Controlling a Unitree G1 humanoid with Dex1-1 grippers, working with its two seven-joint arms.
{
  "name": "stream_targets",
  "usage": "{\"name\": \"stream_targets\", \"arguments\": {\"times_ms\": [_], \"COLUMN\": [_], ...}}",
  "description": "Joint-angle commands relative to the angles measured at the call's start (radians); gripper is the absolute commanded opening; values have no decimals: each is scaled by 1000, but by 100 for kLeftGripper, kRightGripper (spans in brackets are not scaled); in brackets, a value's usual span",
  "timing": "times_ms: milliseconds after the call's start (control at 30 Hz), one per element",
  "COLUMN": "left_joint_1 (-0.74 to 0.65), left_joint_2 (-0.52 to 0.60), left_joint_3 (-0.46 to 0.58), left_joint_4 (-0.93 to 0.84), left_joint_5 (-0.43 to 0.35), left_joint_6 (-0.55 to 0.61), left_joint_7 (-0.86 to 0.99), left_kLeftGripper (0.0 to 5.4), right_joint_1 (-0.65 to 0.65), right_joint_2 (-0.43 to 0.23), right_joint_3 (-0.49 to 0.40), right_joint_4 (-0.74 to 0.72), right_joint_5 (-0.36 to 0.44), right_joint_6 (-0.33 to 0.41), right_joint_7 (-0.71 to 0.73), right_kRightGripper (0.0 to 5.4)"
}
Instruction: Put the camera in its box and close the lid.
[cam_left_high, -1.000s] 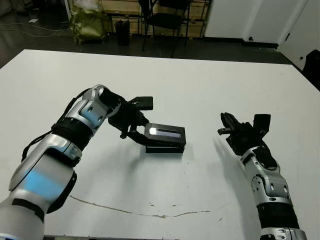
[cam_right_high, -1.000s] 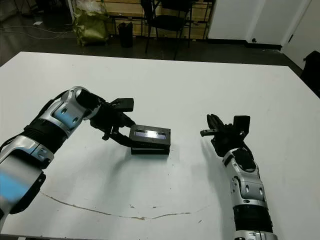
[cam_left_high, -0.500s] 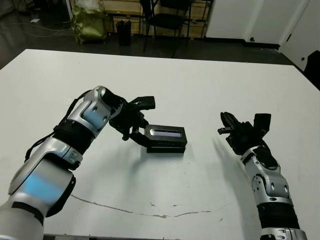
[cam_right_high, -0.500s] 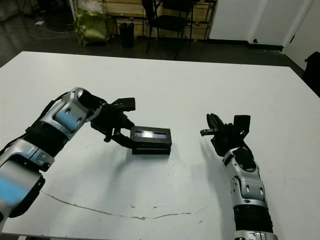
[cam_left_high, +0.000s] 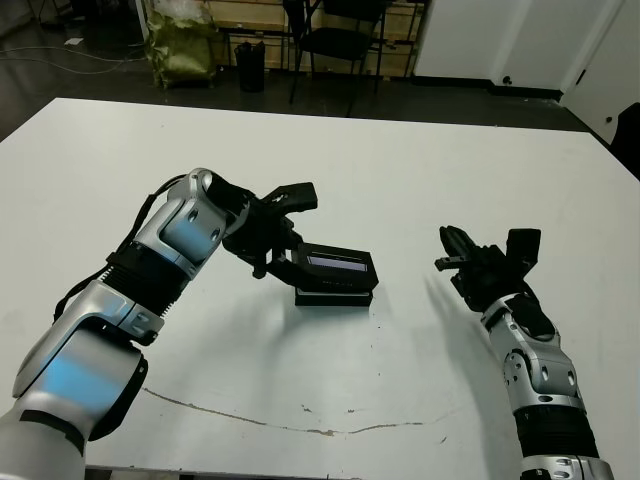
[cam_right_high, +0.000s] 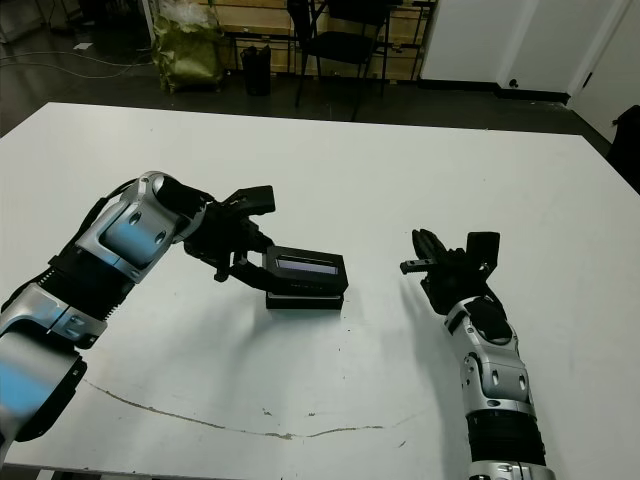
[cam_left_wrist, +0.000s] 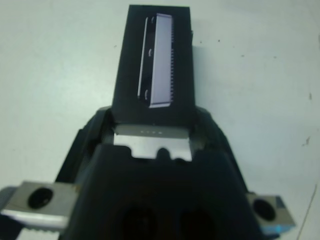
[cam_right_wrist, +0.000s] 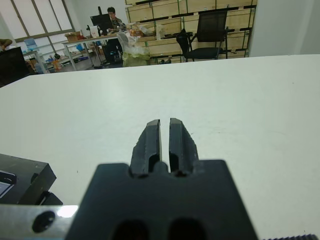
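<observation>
The flat black lid (cam_left_high: 340, 262) with its pale strip lies on top of the black box (cam_left_high: 335, 294) near the table's middle, its left end slightly raised. My left gripper (cam_left_high: 286, 262) is shut on that left end; in the left wrist view the lid (cam_left_wrist: 155, 75) runs away from the fingers (cam_left_wrist: 92, 135). The camera is hidden. My right gripper (cam_left_high: 450, 251) hovers to the right of the box, apart from it, fingers shut on nothing. The right wrist view shows its fingertips (cam_right_wrist: 150, 135) together and a corner of the box (cam_right_wrist: 25, 175).
A thin dark crack line (cam_left_high: 300, 425) crosses the table near its front edge. Beyond the far edge stand a black chair (cam_left_high: 335, 40) and a yellow-green bag (cam_left_high: 180, 45). A person (cam_right_wrist: 114, 22) sits far off in the right wrist view.
My left gripper has risen a little, lifting the lid's left end. The bright glare on the strip has faded. The right arm has not moved.
</observation>
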Motion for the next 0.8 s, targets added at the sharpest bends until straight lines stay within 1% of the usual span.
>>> {"name": "stream_targets", "arguments": {"times_ms": [33,67,200,300,433,467,667,800], "left_joint_1": [11,10,2,5,10,9,21,13], "left_joint_2": [-34,-37,-58,-65,-72,-74,-66,-61], "left_joint_3": [-6,-4,3,4,15,21,34,37], "left_joint_4": [-2,-1,-8,-21,-28,-26,-26,-14], "left_joint_5": [-32,-36,-51,-62,-97,-109,-140,-155], "left_joint_6": [13,23,128,161,171,189,95,88], "left_joint_7": [20,22,52,85,116,124,152,149], "left_kLeftGripper": [241,241,241,241,241,241,241,241], "right_joint_1": [6,6,11,9,10,9,7,1], "right_joint_2": [-4,-4,-7,-9,-7,-5,3,3], "right_joint_3": [-8,-8,-1,-4,-6,-8,-14,-18], "right_joint_4": [20,21,0,14,9,13,26,48], "right_joint_5": [2,2,-8,-2,5,11,20,24], "right_joint_6": [-1,-2,12,2,13,11,-7,-23], "right_joint_7": [4,3,-11,0,-1,5,21,38], "right_kRightGripper": [0,0,0,0,0,0,0,0]}}
